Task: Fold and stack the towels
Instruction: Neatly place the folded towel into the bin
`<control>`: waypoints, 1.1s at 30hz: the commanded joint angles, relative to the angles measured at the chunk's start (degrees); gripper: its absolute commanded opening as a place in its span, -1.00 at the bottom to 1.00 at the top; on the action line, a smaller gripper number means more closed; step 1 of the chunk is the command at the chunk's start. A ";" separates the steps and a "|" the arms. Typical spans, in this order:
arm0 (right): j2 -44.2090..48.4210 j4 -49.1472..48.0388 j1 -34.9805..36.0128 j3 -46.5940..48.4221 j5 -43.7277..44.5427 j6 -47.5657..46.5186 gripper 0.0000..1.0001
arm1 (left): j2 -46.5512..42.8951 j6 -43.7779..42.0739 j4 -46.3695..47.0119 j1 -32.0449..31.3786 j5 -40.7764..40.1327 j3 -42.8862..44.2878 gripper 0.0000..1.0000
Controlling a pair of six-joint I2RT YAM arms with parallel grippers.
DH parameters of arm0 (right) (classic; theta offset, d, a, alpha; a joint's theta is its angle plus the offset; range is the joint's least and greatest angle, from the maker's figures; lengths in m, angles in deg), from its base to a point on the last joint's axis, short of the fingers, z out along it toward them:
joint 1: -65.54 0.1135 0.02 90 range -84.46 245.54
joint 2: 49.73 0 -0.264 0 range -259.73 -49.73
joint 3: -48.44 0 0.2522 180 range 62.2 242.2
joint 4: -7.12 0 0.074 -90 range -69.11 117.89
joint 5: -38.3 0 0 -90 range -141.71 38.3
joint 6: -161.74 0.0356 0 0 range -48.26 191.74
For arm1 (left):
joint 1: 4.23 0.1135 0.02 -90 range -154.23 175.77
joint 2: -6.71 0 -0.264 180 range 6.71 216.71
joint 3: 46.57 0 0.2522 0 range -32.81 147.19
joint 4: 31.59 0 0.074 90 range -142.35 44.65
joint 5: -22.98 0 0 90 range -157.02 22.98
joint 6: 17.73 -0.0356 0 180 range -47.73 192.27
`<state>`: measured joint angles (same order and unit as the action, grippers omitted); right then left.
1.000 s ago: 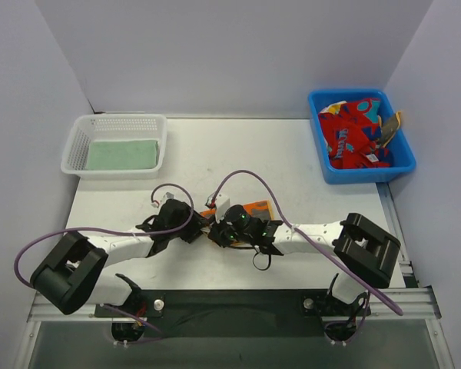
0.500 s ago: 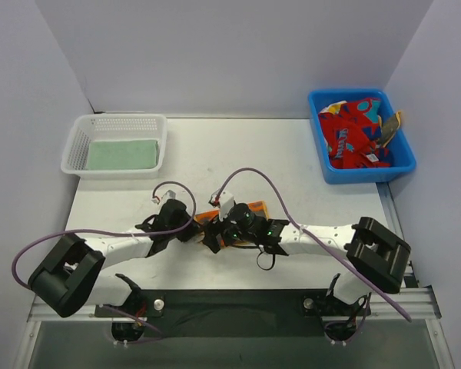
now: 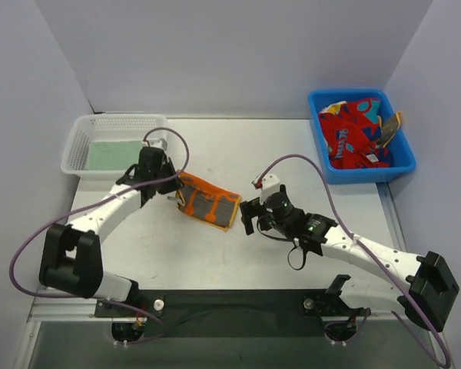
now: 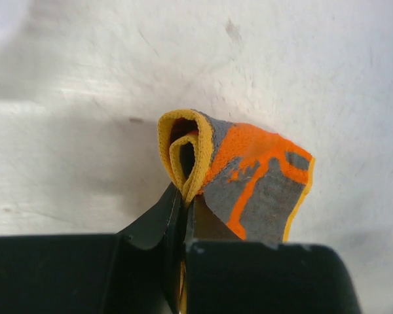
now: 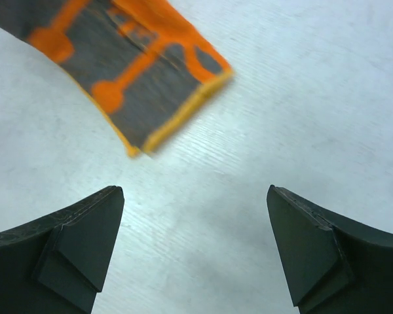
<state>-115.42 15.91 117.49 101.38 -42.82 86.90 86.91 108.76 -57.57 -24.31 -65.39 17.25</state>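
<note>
Nearest the bases, the right gripper hovers with its jaws spread wide and nothing between them, just beside the loose end of the folded orange towel. The left gripper has its jaws pinched tight on that towel's doubled yellow-hemmed edge. With only that edge held, I judge the layers could slide apart, or the free end could catch the rim of the white basket, where a folded green towel lies, and undo the fold. Farther right, crumpled red towels sit in the blue bin.
</note>
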 commanded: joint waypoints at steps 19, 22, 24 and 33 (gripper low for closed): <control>-3.91 11.48 -8.17 2.22 -3.17 -3.47 0.90 | 26.05 -29.89 -24.77 27.98 6.46 51.34 -1.00; -6.10 12.09 -8.35 3.80 -4.22 -3.64 0.89 | 28.95 -31.13 -24.77 29.82 6.72 55.12 -1.00; -7.34 13.05 -8.44 5.46 -4.58 -3.99 0.89 | 31.58 -32.35 -26.52 30.18 4.89 58.03 -1.00; -13.32 16.92 -8.53 11.79 -6.07 -4.70 0.88 | 37.39 -29.99 -27.33 33.08 3.99 65.77 -1.00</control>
<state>-127.66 29.66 109.33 109.75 -48.26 83.31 123.35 78.16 -85.14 7.03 -60.82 79.46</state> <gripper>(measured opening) 0.940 0.068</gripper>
